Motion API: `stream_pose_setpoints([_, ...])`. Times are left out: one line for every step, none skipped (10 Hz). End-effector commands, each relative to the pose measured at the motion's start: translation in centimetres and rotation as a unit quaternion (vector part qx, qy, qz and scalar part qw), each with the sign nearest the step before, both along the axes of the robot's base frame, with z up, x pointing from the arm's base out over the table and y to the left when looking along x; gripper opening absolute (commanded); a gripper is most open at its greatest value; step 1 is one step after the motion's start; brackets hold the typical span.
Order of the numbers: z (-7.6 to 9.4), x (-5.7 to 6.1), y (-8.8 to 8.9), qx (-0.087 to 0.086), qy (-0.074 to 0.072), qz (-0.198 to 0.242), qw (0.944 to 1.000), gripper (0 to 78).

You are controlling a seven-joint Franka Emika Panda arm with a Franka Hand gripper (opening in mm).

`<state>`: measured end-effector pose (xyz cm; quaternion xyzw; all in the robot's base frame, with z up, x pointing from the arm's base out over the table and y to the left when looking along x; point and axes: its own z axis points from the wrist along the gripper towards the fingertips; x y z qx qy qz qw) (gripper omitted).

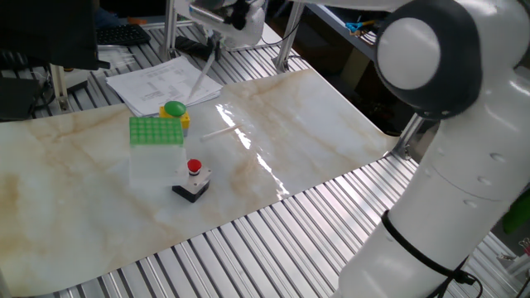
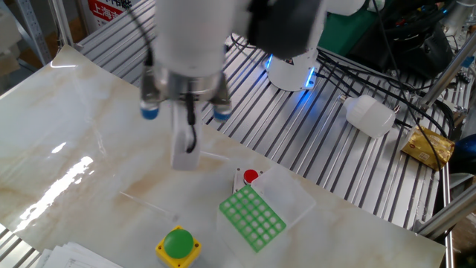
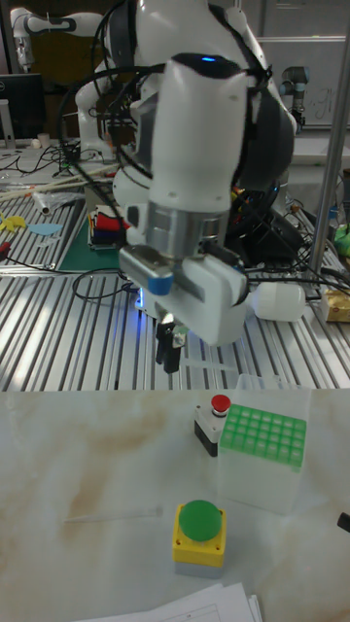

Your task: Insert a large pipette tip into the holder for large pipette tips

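My gripper (image 1: 218,41) hangs high above the table's far edge, shut on a large pipette tip (image 1: 202,79). The slender translucent cone slants down and to the left from the fingers. The holder for large pipette tips (image 1: 156,131) is a bright green rack with a grid of holes, standing on a clear base left of and nearer than the gripper. In the other fixed view the gripper (image 2: 184,146) is above and left of the rack (image 2: 251,217). A second tip (image 1: 217,131) lies flat on the table to the right of the rack.
A black box with a red button (image 1: 192,180) sits in front of the rack. Behind the rack is a green-and-yellow knob (image 1: 175,112). Printed papers (image 1: 161,81) lie at the far edge. The marble sheet ends at metal slats (image 1: 248,248).
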<state>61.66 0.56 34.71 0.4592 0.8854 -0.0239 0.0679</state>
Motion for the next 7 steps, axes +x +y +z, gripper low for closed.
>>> stream_pose_setpoints([1.6, -0.9, 1.8, -0.059, -0.033, -0.043, 0.9968, 1.1])
stream_pose_setpoints([1.7, -0.9, 2.0, -0.061, -0.042, -0.049, 0.996, 1.1])
stream_pose_setpoints([1.7, -0.9, 2.0, -0.061, -0.043, -0.049, 0.996, 1.1])
stream_pose_setpoints([1.8, -1.1, 2.4, -0.072, -0.049, -0.054, 0.9947, 1.1])
stream_pose_setpoints([2.1, -1.2, 2.7, -0.075, -0.054, -0.059, 0.9939, 1.1])
stream_pose_setpoints([2.3, -1.4, 3.1, -0.079, -0.06, -0.067, 0.9928, 1.1])
stream_pose_setpoints([2.5, -1.6, 3.5, -0.086, -0.064, -0.072, 0.9916, 1.1])
